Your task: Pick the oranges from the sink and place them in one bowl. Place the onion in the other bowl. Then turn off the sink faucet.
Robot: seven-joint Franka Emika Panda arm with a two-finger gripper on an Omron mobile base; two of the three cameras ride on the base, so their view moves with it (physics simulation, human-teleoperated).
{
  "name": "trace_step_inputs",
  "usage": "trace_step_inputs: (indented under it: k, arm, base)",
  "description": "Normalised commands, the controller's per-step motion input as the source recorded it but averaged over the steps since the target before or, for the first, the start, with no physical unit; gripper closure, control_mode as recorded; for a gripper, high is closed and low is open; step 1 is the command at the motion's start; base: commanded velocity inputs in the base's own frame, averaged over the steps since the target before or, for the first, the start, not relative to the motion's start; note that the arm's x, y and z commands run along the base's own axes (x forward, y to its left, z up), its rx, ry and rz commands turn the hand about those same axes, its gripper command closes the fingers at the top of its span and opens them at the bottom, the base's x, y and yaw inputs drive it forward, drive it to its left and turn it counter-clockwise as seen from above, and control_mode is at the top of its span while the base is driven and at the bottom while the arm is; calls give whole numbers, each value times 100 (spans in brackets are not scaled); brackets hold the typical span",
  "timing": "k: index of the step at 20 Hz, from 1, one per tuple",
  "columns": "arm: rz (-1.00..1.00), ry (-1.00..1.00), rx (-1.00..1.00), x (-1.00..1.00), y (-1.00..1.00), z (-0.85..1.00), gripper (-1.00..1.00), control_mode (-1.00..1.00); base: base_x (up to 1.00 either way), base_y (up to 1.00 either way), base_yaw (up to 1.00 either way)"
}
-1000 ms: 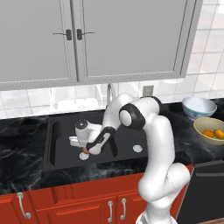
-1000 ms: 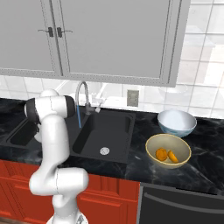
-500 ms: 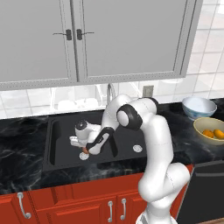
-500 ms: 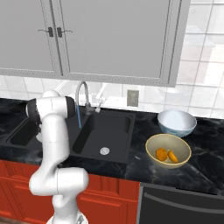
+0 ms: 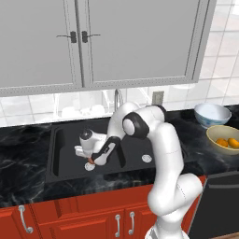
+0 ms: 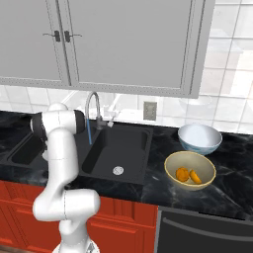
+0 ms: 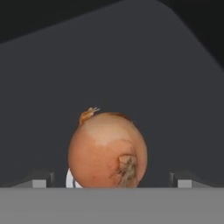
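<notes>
No readable writing anywhere. The gripper (image 7: 109, 181) stands with fingers apart around the onion (image 7: 107, 149) (at 6 o'clock, untouched), barely lower than before.

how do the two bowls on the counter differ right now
The yellow-tan bowl is wide and shallow and holds both oranges; the pale blue-white bowl is rounder, deeper, glossy and holds nothing. The yellow-tan bowl sits nearer the counter's front edge, the blue-white one behind it. Both stand upright, right of the sink.
</notes>
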Motion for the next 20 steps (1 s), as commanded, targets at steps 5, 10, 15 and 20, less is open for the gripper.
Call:
trace_step_inputs:
  k: [5, 10, 15, 20]
  arm:
    - [-2, 0, 0, 6, 0, -14, -100, -100]
    - [-1, 0, 0, 11, 0, -13, -100, -100]
    - [-1, 0, 0, 9, -1, -16, -100, -100]
    - [0, 0, 0, 8, -1, -24, -100, -100]
  base:
    - [0, 0, 0]
    - [0, 0, 0]
    - [0, 0, 0]
    - [0, 0, 0]
